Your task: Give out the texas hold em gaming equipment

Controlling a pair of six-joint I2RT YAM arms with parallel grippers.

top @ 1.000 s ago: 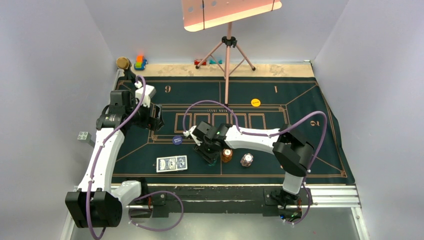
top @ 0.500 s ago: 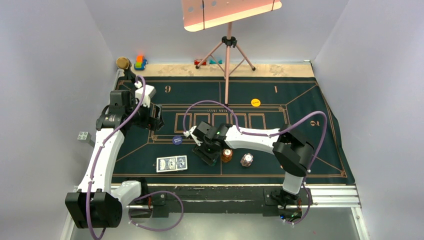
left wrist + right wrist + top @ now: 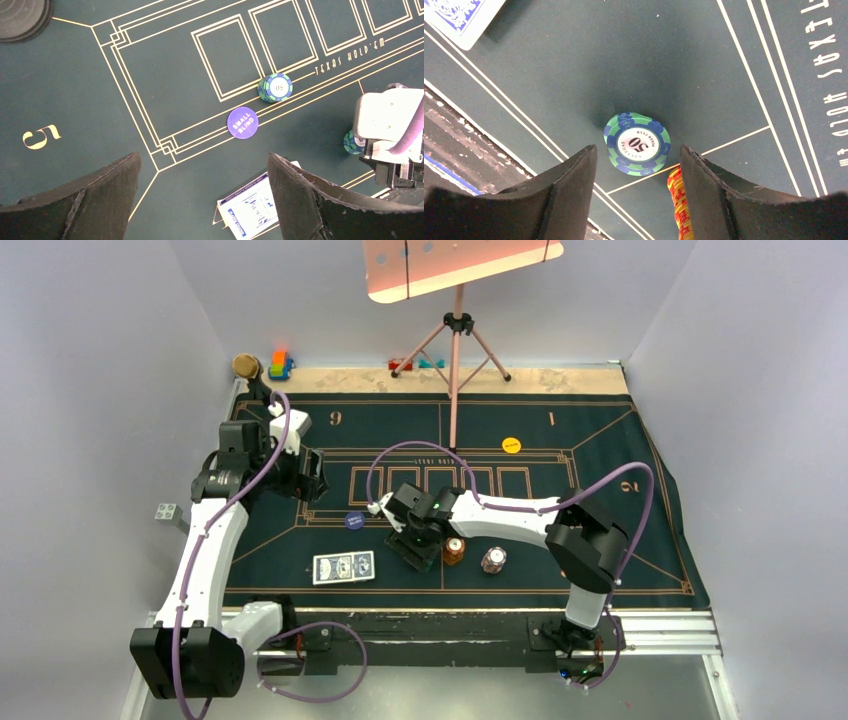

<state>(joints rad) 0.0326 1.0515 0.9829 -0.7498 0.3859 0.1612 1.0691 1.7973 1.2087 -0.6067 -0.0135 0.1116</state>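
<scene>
My right gripper (image 3: pixel 420 545) (image 3: pixel 638 150) is open and low over the green felt mat (image 3: pixel 600 490). A teal "50" chip stack (image 3: pixel 637 143) stands just past its fingertips, between them and untouched. An orange chip stack (image 3: pixel 454 551) (image 3: pixel 680 205) stands against the right finger's inner side. A pinkish-white stack (image 3: pixel 493 560) is further right. Blue-backed cards (image 3: pixel 343 567) (image 3: pixel 250 207) lie near the front. The dark blue "small blind" disc (image 3: pixel 353 521) (image 3: pixel 242 122) and another teal stack (image 3: pixel 275 87) lie mid-mat. The yellow disc (image 3: pixel 511 445) lies far back. My left gripper (image 3: pixel 305 475) (image 3: pixel 203 157) is open and empty, above the mat. No triangular marker shows.
A tripod (image 3: pixel 457 360) holding a pink board stands at the mat's back centre. A gold-topped black stand (image 3: pixel 245 365) (image 3: pixel 20 17) and toy blocks (image 3: pixel 280 365) sit at the back left, with more blocks (image 3: pixel 415 364) by the tripod. A metal rail (image 3: pixel 660 630) runs along the mat's front edge.
My right gripper has opened wider beside the orange stack. The left arm, cards, discs and other chips have not moved.
</scene>
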